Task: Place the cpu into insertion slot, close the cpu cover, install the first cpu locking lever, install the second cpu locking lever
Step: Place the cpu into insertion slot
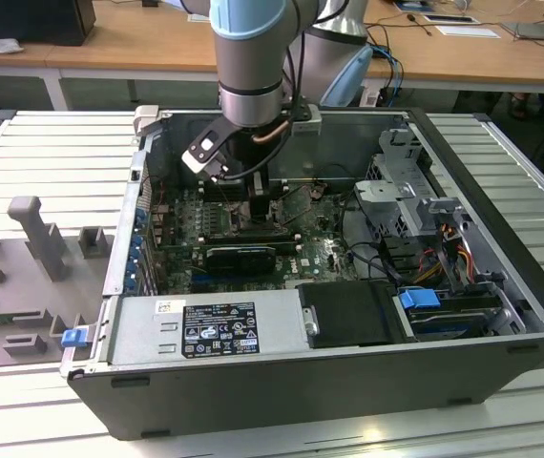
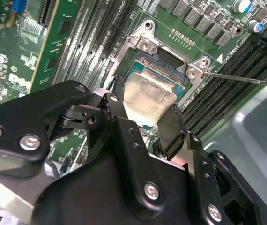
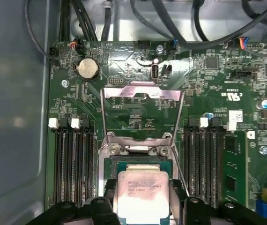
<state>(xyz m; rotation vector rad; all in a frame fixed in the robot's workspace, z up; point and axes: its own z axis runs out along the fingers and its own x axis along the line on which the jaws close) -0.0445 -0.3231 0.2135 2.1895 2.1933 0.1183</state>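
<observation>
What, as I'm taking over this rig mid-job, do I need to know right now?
Gripper: shut on the cpu, with its fingers on two opposite edges.
Cpu: held right at the insertion slot; I cannot tell whether it is seated.
Cpu cover: open, swung back from the slot on its hinge.
Locking lever: one thin rod stands free beside the socket.
Done: cover opened, one lever freed, cpu brought to the slot.
Left: release of the cpu, closing the cover, both levers.
</observation>
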